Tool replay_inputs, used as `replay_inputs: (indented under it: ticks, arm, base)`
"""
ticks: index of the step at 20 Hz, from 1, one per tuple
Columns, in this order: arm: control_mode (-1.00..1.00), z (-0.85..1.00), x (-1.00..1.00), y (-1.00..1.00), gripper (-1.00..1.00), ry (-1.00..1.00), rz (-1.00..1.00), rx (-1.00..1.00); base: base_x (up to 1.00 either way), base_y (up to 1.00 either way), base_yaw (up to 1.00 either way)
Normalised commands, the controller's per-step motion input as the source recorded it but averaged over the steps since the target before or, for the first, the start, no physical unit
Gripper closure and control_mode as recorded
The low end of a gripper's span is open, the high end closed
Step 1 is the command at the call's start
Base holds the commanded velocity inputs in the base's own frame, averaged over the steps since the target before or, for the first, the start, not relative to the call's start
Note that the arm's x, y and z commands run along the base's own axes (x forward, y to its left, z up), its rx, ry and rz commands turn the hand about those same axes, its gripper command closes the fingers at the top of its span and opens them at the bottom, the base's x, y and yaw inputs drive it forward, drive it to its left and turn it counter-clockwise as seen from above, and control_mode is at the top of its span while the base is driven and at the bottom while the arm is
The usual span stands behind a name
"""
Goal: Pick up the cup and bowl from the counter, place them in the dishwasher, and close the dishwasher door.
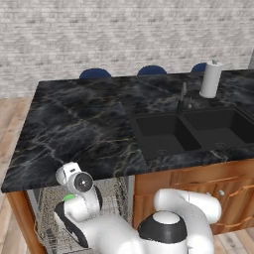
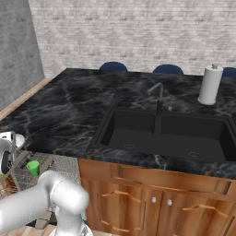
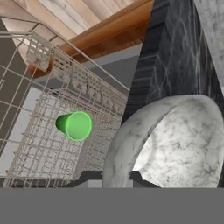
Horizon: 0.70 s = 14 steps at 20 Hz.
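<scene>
**Cup's racked, bowl hanging beside the rack**

Left base view: the arm is folded down low in front of the worktop (image 1: 74,129), wrist parked just under its front edge, over the open dishwasher (image 1: 49,208). A sliver of green cup (image 1: 68,197) peeks out from behind the wrist, down in the wire rack. I can't make out the claw itself here. Sink (image 1: 188,131) and paper towel roll (image 1: 210,79) are off to the right, well out of it.

Right base view: same deal from the other side. The cup (image 2: 33,167) sits in the rack (image 2: 50,168) below the worktop edge, with the wrist at the far left of the picture, just beside and above it.

Hand view: the bowl (image 3: 175,140) is huge and close, right at the claw, rim toward the camera. Going by how it sits against the dark fingertip (image 3: 139,178), I'd say the claw is clamped on its rim, though the tips are mostly hidden. The cup (image 3: 75,126) stands upright in the rack (image 3: 48,144), off to the left of the bowl in this view and farther away.

What matters next, I reckon: the bowl looks to hang at the worktop's edge beside the rack, so it has to come over the free wire next to the cup before letting go. The door isn't closed yet.
</scene>
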Motion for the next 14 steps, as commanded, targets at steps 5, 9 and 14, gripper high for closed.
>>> replay_inputs:
  ticks: [5, 9, 14]
  arm:
    - [-1.00, -0.34, -0.11, -0.01, 1.00, 0.00, -0.01, 0.00]
    - [-1.00, -0.32, -0.04, -0.14, 1.00, 0.00, 0.00, 0.00]
    - [-1.00, -0.34, -0.14, -0.15, 1.00, 0.00, 0.00, 0.00]
  base:
    - [0.00, 0.00, 0.00]
    - [0.00, 0.00, 0.00]
    - [0.00, 0.00, 0.00]
